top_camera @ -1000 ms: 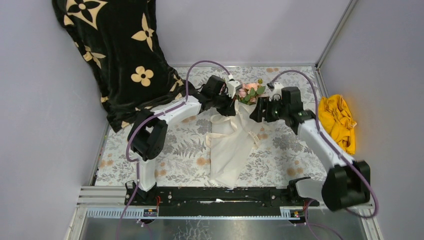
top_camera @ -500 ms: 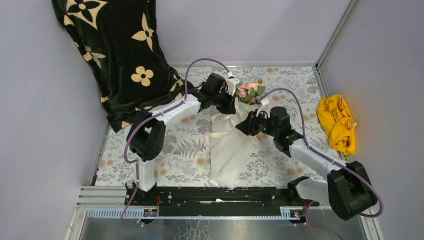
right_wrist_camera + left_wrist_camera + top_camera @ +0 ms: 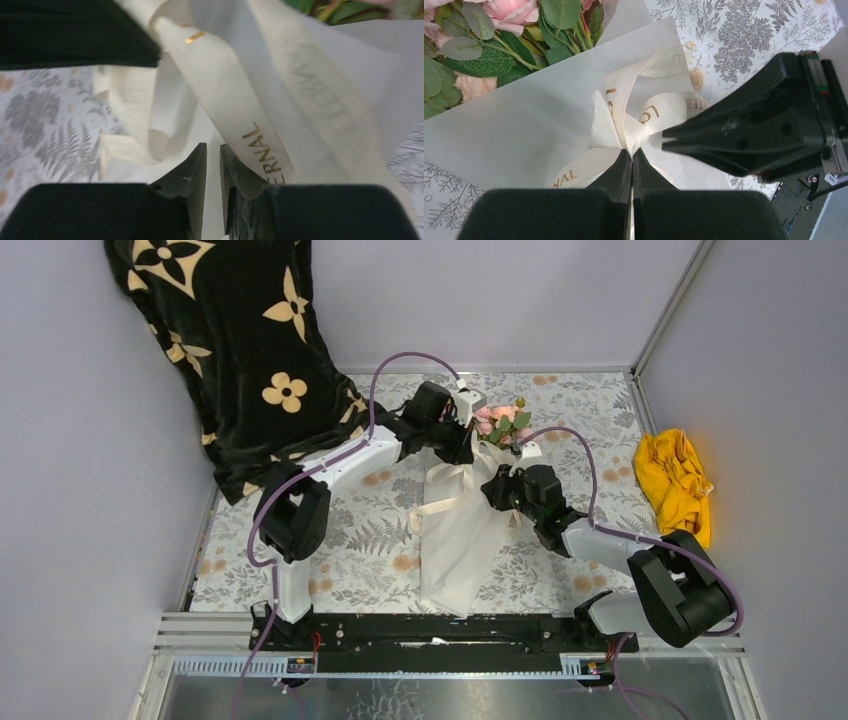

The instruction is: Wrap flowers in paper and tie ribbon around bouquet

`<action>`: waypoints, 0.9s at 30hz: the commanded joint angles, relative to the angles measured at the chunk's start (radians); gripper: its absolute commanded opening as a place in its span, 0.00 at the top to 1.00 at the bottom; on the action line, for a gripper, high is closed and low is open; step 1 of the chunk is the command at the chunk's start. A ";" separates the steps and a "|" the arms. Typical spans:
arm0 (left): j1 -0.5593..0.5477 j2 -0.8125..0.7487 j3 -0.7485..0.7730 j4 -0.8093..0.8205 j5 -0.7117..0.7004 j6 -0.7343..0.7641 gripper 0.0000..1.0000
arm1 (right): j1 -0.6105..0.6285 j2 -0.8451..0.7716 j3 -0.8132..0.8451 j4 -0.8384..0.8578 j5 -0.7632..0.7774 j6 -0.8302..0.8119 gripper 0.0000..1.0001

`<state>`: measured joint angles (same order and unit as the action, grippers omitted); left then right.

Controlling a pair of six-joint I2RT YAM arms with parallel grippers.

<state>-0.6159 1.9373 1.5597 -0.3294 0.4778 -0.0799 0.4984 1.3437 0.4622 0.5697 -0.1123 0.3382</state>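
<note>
The bouquet lies on the table, with pink flowers (image 3: 500, 425) (image 3: 504, 20) at its far end and the white paper (image 3: 460, 540) (image 3: 514, 115) cone pointing toward me. A cream ribbon (image 3: 435, 508) (image 3: 624, 105) (image 3: 225, 95) with gold letters is looped round the cone's neck. My left gripper (image 3: 465, 443) (image 3: 631, 150) is shut, pinching the ribbon at the knot. My right gripper (image 3: 492, 490) (image 3: 213, 146) (image 3: 664, 141) comes in from the right, its jaws a narrow gap apart over the paper. A ribbon strand runs just right of its right finger, and nothing shows between the fingers.
A black cloth with cream flower shapes (image 3: 230, 340) hangs at the back left. A yellow cloth (image 3: 675, 480) lies by the right wall. The leaf-patterned tablecloth (image 3: 370, 530) covers the table, and the arm rail (image 3: 440, 635) runs along the near edge.
My right gripper has swung left and toward me, from beside the flowers to the cone's neck, and its jaws have narrowed. The left gripper has stayed shut in place.
</note>
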 commanded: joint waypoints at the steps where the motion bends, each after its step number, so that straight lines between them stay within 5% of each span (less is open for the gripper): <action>1: -0.004 0.032 0.045 0.008 -0.006 -0.015 1.00 | 0.006 -0.001 -0.002 0.086 0.222 -0.071 0.75; 15: -0.004 0.043 0.027 0.006 -0.012 0.001 1.00 | -0.004 0.078 0.073 0.132 0.346 -0.251 0.60; 27: -0.005 0.073 0.055 0.000 -0.019 0.001 1.00 | -0.050 0.070 0.124 0.102 0.289 -0.288 0.50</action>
<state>-0.6159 1.9778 1.5753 -0.3309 0.4702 -0.0803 0.4622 1.4200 0.5312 0.6376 0.1898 0.0814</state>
